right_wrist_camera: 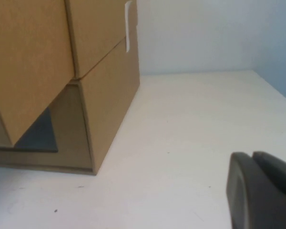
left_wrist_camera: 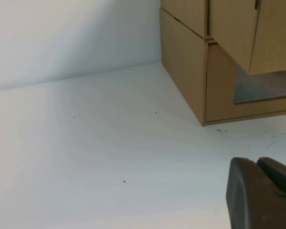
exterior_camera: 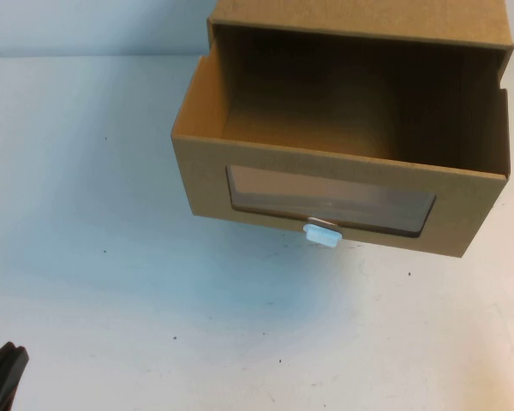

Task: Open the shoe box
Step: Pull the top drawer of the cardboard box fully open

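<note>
The brown cardboard shoe box (exterior_camera: 360, 17) stands at the back right of the white table (exterior_camera: 111, 282). Its drawer (exterior_camera: 201, 171) is slid out toward me, and the inside looks empty. The drawer front has a clear window (exterior_camera: 325, 201) and a pale blue pull tab (exterior_camera: 321, 234) at its lower edge. My left gripper (exterior_camera: 3, 377) rests low at the near left corner, far from the box, shut on nothing (left_wrist_camera: 256, 163). My right gripper (right_wrist_camera: 251, 156) is out of the high view; its wrist view shows it shut and empty, right of the box (right_wrist_camera: 105, 90).
White walls stand behind the table. Bare tabletop stretches in front of the box and to its left. The box's side wall (left_wrist_camera: 186, 71) shows in the left wrist view, some way from that gripper.
</note>
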Motion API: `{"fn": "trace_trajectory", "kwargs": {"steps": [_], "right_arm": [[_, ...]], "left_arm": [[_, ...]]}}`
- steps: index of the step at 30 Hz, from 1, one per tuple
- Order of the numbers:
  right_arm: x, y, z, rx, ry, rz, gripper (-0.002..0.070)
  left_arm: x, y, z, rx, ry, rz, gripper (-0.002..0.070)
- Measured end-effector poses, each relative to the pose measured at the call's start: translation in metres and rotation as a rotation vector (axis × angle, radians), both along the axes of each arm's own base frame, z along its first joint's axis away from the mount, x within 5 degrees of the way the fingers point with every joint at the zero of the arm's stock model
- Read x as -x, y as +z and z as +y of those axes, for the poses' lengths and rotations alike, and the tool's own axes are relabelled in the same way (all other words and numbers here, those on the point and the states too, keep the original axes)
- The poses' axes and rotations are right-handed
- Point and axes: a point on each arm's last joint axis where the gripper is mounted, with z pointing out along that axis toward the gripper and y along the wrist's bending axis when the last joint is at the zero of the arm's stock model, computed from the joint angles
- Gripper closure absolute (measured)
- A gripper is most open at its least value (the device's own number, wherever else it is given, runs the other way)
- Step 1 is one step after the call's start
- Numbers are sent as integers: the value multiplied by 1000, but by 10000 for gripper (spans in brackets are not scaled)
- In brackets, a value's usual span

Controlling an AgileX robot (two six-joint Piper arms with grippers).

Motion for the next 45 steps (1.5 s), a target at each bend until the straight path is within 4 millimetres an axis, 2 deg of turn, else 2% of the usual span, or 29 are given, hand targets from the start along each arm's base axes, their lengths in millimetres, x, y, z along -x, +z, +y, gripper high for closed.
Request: {"fn": "trace_trajectory", "kwargs": {"steps": [14,39,45], "right_arm": [[4,-19,12,137,158,198,690],[4,-19,13,138,166,206,690],[4,-19,13,136,167,206,690]], "left_arm": [[0,0,0,0,0,0,679],[0,0,0,0,0,0,679],[-2,0,6,0,102,0,679]]}}
